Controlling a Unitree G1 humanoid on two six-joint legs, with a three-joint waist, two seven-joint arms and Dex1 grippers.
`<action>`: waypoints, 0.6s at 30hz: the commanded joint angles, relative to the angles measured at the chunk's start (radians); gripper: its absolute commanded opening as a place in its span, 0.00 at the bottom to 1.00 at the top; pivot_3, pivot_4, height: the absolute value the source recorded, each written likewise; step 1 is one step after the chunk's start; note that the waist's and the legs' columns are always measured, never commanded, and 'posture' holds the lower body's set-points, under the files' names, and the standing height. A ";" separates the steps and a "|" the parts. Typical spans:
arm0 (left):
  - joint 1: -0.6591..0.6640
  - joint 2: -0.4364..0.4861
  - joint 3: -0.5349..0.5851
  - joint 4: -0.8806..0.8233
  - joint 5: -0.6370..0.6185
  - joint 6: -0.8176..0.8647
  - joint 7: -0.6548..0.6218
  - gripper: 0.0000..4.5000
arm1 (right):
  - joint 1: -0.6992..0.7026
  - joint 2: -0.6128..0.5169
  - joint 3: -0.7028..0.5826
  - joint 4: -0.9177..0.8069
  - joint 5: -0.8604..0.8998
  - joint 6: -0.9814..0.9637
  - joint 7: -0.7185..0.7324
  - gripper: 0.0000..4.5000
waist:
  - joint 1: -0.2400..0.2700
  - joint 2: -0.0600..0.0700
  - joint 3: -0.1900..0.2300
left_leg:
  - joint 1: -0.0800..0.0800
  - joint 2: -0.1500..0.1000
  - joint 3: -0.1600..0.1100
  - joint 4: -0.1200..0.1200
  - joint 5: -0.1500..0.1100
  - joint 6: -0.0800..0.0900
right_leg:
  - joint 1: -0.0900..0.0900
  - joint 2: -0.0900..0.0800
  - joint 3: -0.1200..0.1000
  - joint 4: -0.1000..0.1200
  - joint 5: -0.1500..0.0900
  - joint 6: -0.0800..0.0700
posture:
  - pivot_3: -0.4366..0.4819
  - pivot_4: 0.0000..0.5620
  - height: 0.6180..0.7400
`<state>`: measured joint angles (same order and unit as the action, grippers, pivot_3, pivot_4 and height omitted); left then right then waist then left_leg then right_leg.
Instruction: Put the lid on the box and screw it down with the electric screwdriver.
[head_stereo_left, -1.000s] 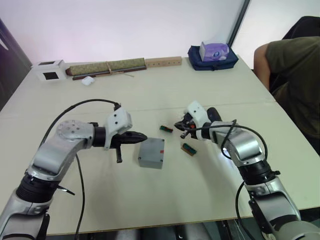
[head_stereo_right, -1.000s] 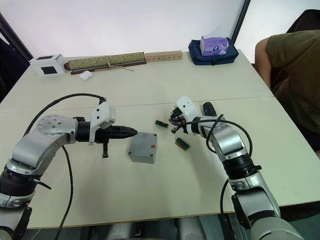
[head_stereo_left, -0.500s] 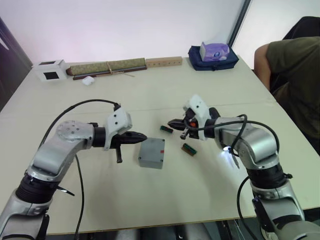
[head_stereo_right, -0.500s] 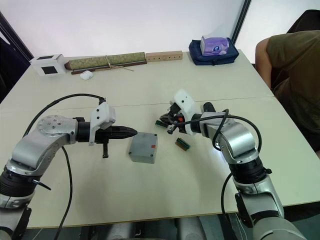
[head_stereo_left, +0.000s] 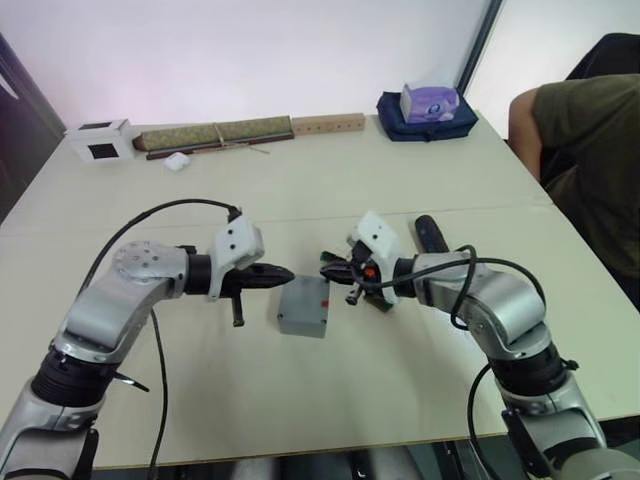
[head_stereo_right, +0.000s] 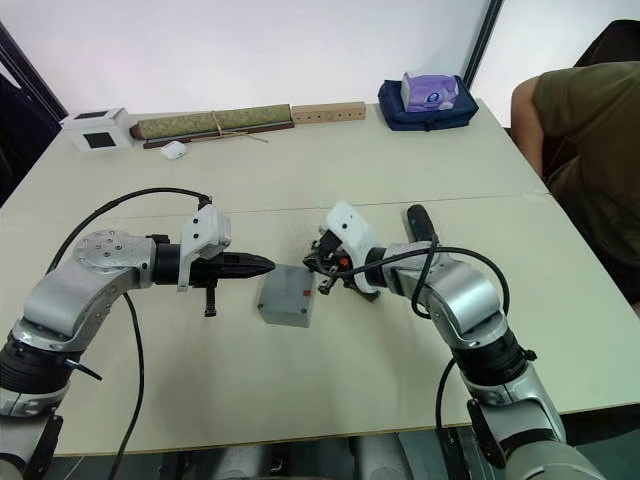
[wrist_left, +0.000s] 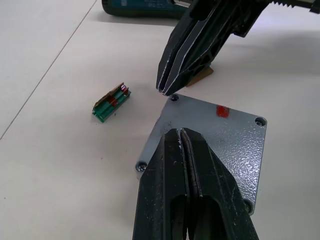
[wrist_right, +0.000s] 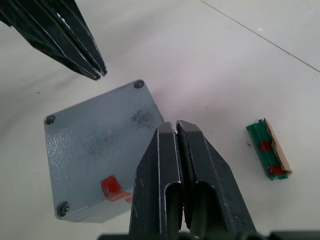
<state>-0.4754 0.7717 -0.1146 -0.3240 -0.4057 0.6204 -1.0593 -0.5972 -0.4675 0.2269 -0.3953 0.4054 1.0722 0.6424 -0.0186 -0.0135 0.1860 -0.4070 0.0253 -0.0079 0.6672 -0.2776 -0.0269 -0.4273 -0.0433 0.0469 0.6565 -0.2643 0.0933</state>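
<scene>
The box (head_stereo_left: 304, 306) sits near the middle of the table (head_stereo_left: 300, 400), well in from every edge, with bare tabletop toward the near edge; the lid (wrist_left: 215, 135) is already on it, grey and speckled, a red mark (wrist_left: 222, 111) on its face and screws at its corners. The left gripper (head_stereo_left: 284, 273) points at the box from one side, fingers pressed together, holding nothing; the right gripper (head_stereo_left: 328, 267) points in from the other, fingers likewise pressed together; their tips are near each other above the box's far edge. Two small green parts lie beside the box, one (wrist_left: 111, 102) on open table. The electric screwdriver (head_stereo_left: 428, 236) lies behind the right arm, partly hidden by it.
</scene>
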 joint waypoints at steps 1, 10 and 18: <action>-0.007 0.010 0.019 -0.028 -0.013 -0.007 -0.003 0.00 | -0.001 -0.012 -0.001 -0.010 -0.001 -0.020 0.001 0.01 | 0.000 0.000 0.000 | 0.000 0.000 0.000 0.000 0.000 0.000 | 0.000 0.000 0.000 0.000 0.000 0.000 | 0.48 0.27 1.00; -0.014 0.007 0.015 -0.025 -0.009 -0.010 -0.002 0.00 | 0.012 -0.027 0.016 -0.011 -0.001 -0.031 0.004 0.01 | 0.000 0.000 0.000 | 0.000 0.000 0.000 0.000 0.000 0.000 | 0.000 0.000 0.000 0.000 0.000 0.000 | 0.48 0.27 1.00; -0.018 0.004 0.010 -0.021 -0.006 -0.014 -0.004 0.00 | -0.015 -0.024 -0.020 -0.040 0.039 -0.021 0.013 0.01 | 0.000 0.000 0.000 | 0.000 0.000 0.000 0.000 0.000 0.000 | 0.000 0.000 0.000 0.000 0.000 0.000 | 0.48 0.27 1.00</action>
<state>-0.4779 0.7734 -0.1146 -0.3239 -0.4054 0.6203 -1.0616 -0.5904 -0.4876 0.2278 -0.3924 0.4223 1.0515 0.6466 -0.0182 -0.0136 0.1859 -0.4070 0.0253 -0.0079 0.6672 -0.2776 -0.0269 -0.4273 -0.0434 0.0470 0.6565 -0.2643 0.0933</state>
